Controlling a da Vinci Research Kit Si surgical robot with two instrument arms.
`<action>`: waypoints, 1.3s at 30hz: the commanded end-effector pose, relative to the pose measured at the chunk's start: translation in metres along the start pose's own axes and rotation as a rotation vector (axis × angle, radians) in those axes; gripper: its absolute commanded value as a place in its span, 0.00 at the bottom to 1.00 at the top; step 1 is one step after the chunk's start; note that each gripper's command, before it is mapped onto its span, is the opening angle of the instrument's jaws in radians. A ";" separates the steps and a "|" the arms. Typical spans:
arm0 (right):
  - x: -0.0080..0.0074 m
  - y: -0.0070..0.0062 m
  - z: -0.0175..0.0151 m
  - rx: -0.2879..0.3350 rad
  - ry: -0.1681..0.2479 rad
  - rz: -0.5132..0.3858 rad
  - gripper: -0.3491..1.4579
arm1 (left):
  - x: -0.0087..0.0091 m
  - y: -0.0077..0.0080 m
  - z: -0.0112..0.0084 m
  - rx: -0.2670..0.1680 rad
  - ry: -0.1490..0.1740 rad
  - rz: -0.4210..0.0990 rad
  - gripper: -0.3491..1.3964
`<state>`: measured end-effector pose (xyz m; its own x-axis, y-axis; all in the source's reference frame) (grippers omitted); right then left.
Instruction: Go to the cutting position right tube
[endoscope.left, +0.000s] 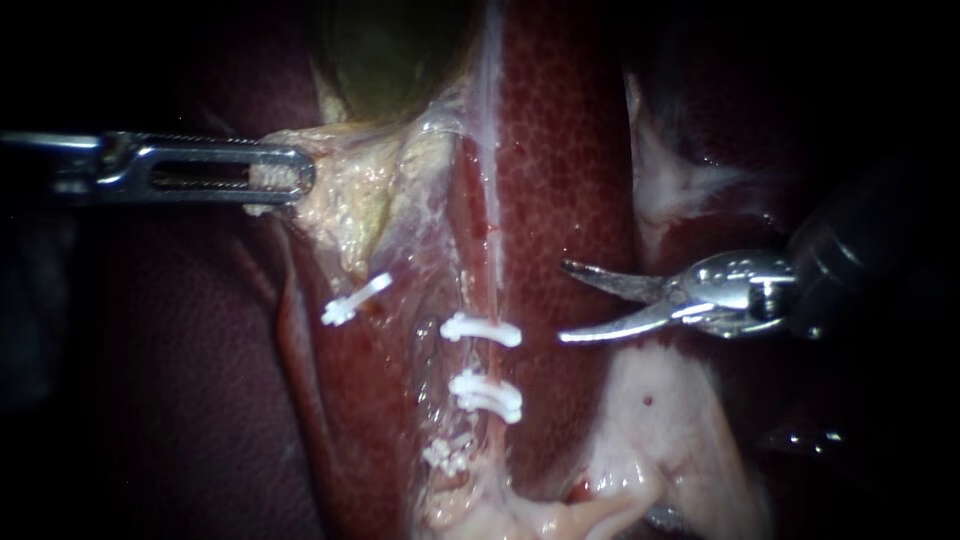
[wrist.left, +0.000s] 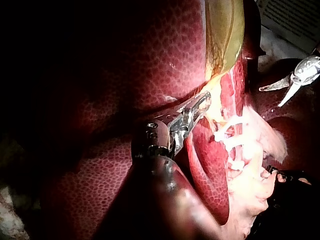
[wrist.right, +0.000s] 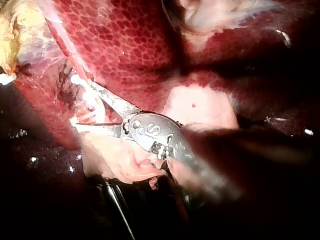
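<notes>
My right instrument (endoscope.left: 566, 302) has its claw spread, the blades clear of the right tube (endoscope.left: 492, 362). That tube runs down the liver (endoscope.left: 570, 150) just beside the tips and carries three clips (endoscope.left: 482, 330). My left instrument (endoscope.left: 290, 180) pinches pale tissue (endoscope.left: 340, 200) under the gallbladder (endoscope.left: 390, 50).

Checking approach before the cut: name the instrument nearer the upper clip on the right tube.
Right. The right instrument is just right of the upper clip, apart; the left instrument holds pale tissue far up-left.
</notes>
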<state>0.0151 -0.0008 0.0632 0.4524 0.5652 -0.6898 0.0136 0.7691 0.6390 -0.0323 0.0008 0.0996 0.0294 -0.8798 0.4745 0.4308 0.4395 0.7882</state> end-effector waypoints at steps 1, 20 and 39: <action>-0.0006 0.0000 0.0003 0.009 -0.016 0.008 0.96 | 0.0001 0.0001 0.0001 0.000 0.000 0.000 0.00; -0.0087 0.0011 0.0063 0.118 -0.146 0.132 0.92 | 0.0002 0.0001 0.0001 0.000 0.000 0.001 0.00; -0.0089 0.0028 0.0095 0.146 -0.155 0.146 0.90 | 0.0003 0.0001 0.0001 -0.001 -0.001 0.002 0.00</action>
<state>0.0197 -0.0065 0.0745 0.5902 0.6059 -0.5334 0.0602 0.6259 0.7776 -0.0324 0.0006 0.0999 0.0295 -0.8790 0.4760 0.4315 0.4407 0.7871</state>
